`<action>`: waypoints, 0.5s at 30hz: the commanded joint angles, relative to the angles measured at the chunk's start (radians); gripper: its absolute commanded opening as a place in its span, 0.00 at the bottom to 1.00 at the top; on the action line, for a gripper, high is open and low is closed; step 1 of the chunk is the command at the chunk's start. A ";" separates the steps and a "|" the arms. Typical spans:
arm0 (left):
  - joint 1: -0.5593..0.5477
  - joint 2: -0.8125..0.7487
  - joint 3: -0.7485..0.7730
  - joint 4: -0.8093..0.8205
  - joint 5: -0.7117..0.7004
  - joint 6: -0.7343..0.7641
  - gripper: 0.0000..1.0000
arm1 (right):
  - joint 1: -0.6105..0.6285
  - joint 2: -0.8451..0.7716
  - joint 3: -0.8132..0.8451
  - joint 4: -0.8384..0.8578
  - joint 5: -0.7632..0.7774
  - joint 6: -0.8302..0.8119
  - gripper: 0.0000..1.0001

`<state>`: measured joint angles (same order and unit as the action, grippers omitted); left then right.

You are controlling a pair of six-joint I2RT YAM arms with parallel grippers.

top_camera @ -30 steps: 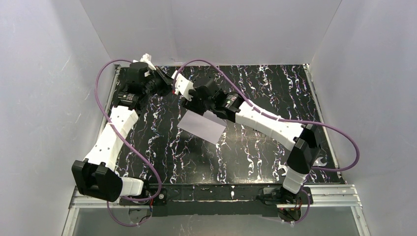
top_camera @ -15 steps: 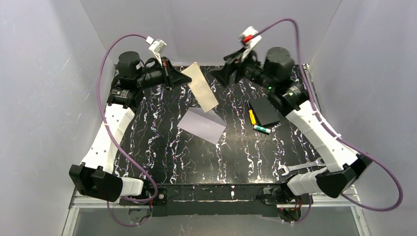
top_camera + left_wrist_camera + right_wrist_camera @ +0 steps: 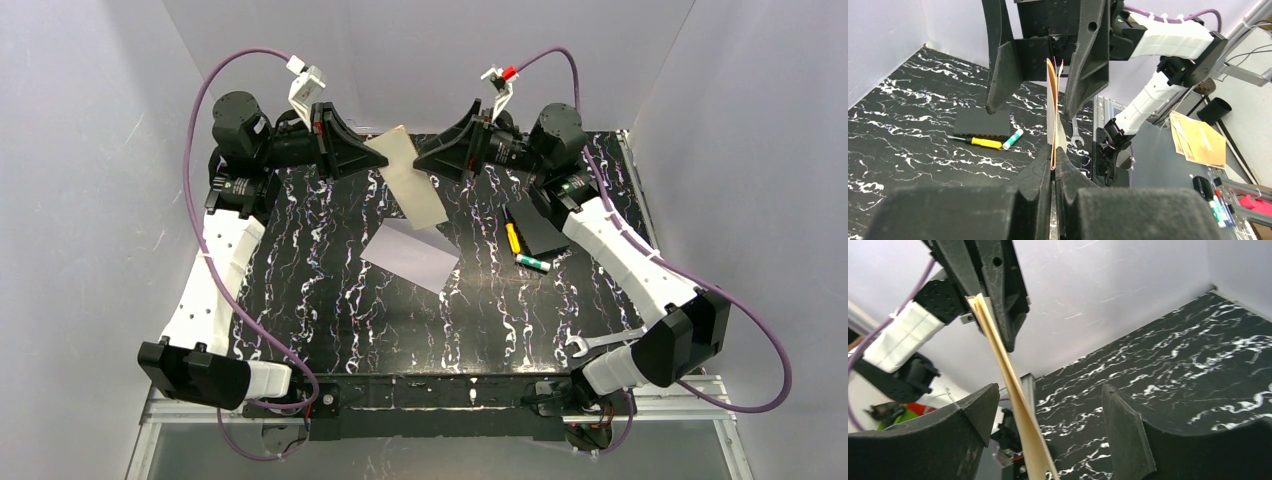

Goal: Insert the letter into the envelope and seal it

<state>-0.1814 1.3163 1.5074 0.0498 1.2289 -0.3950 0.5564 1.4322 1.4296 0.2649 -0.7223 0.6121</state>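
The left fingers [image 3: 374, 157] are closed tight on the left edge of the letter [image 3: 415, 185], holding the cream-tan sheet in the air over the far middle of the table [image 3: 330, 300]. The right fingers [image 3: 428, 162] stand wide apart with nothing gripped. In the left wrist view they flank the letter's free edge, one on each side, and contact with the sheet cannot be made out. The left wrist view shows the letter only edge-on, as a thin orange-lined strip, so its faces are hidden there. The envelope [image 3: 412, 256] lies flat at the middle of the table, nearer than the letter. In the top view the sheet's lower end covers the envelope's far corner, and the flap cannot be distinguished. Right of the envelope lies a black box [image 3: 541, 226], its far end hidden under the right arm, with a yellow-handled tool [image 3: 512, 238] just beside it. Well apart at the near right, a wrench [image 3: 600, 342] is partly hidden by the arm.
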 commanded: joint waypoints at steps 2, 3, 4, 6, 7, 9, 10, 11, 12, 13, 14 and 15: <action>0.002 0.005 0.043 0.028 0.066 -0.009 0.00 | -0.003 -0.001 -0.006 0.226 -0.139 0.133 0.75; 0.001 0.009 0.045 0.028 0.058 -0.011 0.00 | -0.003 0.009 -0.001 0.242 -0.159 0.151 0.71; 0.002 0.009 0.049 0.028 0.043 -0.009 0.00 | -0.003 0.020 0.001 0.262 -0.181 0.173 0.67; 0.002 0.008 0.050 0.031 0.007 -0.007 0.00 | -0.003 0.037 0.006 0.285 -0.217 0.197 0.61; 0.002 0.007 0.052 0.032 -0.010 -0.006 0.00 | -0.003 0.041 0.006 0.288 -0.226 0.201 0.61; 0.002 0.007 0.053 0.045 -0.014 -0.013 0.00 | -0.003 0.043 0.000 0.283 -0.233 0.193 0.64; 0.002 0.007 0.051 0.062 -0.012 -0.025 0.00 | -0.002 0.043 -0.001 0.273 -0.231 0.180 0.65; 0.002 0.008 0.049 0.084 -0.009 -0.039 0.00 | -0.002 0.045 0.001 0.254 -0.227 0.164 0.65; 0.002 0.008 0.047 0.099 -0.005 -0.050 0.00 | -0.003 0.046 0.003 0.236 -0.222 0.150 0.65; 0.002 0.009 0.045 0.107 -0.001 -0.054 0.00 | -0.003 0.047 0.005 0.223 -0.209 0.136 0.63; 0.002 0.011 0.044 0.110 0.001 -0.057 0.00 | -0.003 0.045 0.004 0.199 -0.188 0.119 0.59; 0.002 0.011 0.042 0.115 0.006 -0.059 0.00 | -0.003 0.044 0.002 0.187 -0.172 0.106 0.55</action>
<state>-0.1814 1.3357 1.5215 0.1028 1.2209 -0.4282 0.5564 1.4849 1.4170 0.4618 -0.9176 0.7673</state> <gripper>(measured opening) 0.009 0.605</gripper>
